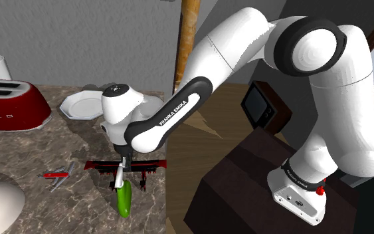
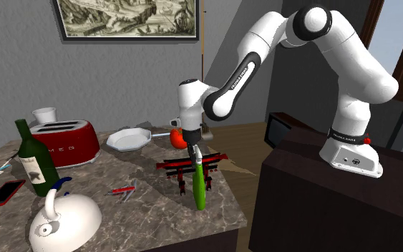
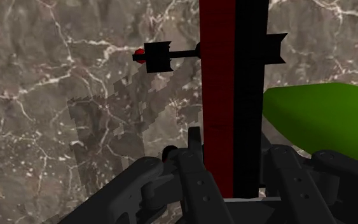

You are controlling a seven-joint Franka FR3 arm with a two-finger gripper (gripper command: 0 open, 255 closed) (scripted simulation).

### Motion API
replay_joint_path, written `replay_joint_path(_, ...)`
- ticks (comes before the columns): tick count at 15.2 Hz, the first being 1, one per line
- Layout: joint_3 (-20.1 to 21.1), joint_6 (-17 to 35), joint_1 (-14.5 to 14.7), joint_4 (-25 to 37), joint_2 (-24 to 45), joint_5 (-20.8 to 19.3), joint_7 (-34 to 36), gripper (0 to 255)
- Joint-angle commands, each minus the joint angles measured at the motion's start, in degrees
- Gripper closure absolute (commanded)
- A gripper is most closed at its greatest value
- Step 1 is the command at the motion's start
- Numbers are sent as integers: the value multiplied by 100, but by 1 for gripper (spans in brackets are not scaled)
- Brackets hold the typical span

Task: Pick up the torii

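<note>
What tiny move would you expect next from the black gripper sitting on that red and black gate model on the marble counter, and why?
Probably a slow, straight lift. The black gripper has its fingers seemingly pressed against both sides of the red and black torii gate model, which lies on the marble counter. A green object lies close beside it, so sideways motion looks risky.

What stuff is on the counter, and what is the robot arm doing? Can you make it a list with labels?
surface: marble counter
end effector: down at the torii, fingers clasping its beam on both sides
torii: red and black, near the counter's edge
green object: right beside the torii
pocket knife: red, lying apart from the torii
toaster: red, at the back
plate: white, behind the arm
</note>
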Motion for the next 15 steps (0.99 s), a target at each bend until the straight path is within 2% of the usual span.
replay_joint_path(1, -1, 3, 1, 0, 5, -1, 1, 255)
replay_joint_path(6, -1, 1, 5, 5, 8, -1, 4, 255)
replay_joint_path(15, 149, -428, -108, -74, -506, 158, -60, 255)
